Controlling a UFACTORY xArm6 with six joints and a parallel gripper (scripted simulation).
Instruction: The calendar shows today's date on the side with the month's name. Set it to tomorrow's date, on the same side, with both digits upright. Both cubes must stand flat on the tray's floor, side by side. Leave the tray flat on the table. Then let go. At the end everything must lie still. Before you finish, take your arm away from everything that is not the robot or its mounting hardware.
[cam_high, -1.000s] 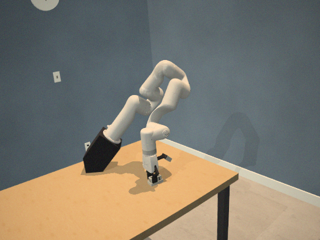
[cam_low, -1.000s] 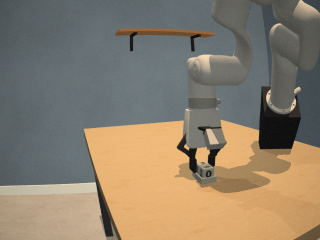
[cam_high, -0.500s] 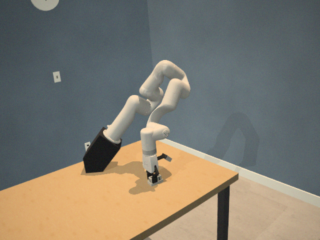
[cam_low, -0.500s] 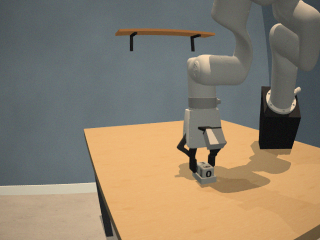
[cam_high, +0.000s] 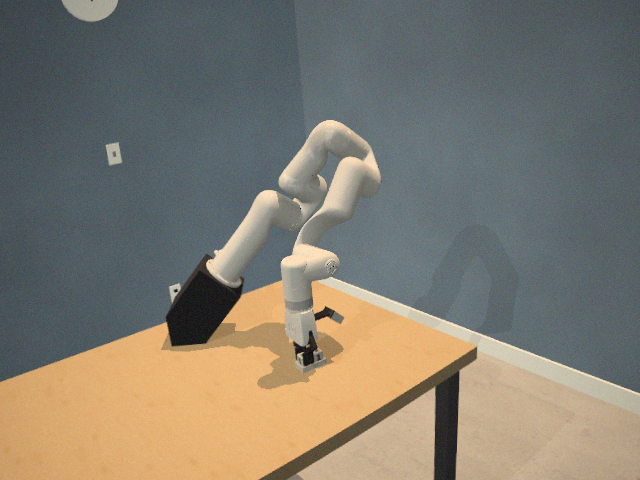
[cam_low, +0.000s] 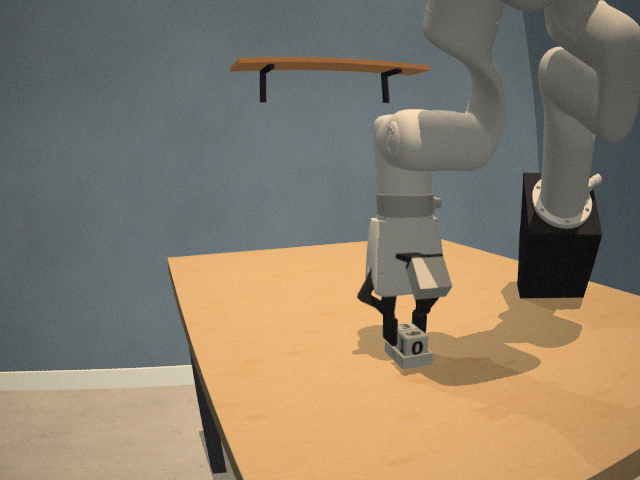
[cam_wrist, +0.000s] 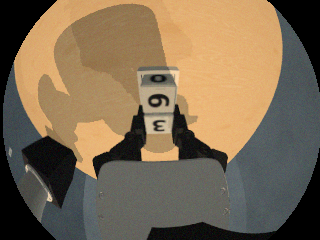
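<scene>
white tray (cam_high: 311, 367) (cam_low: 416, 360) (cam_wrist: 158, 68) on the wood surface (cam_high: 155, 413) (cam_low: 310, 413) (cam_wrist: 235, 75), pincer (cam_high: 306, 355) (cam_low: 404, 333) (cam_wrist: 158, 113) snug on the 3-topped cube (cam_high: 300, 358) (cam_low: 405, 327) (cam_wrist: 159, 124), 6-topped one (cam_high: 318, 355) (cam_low: 413, 342) (cam_wrist: 158, 99) beside it showing 0 and 1, month name unreadable tbh

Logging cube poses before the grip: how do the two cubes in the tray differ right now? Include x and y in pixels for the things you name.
The far cube in the wrist view, the 6-top cube (cam_low: 413, 341) (cam_wrist: 158, 100), stands clear of the fingertips; the 3-top cube (cam_wrist: 158, 124) sits between them. The 6-top cube shows a 6 upward, the 3-top cube a 3. Shared: both white with dark digits, side by side in the tray (cam_high: 311, 366) (cam_low: 416, 360) (cam_wrist: 172, 69).
</scene>
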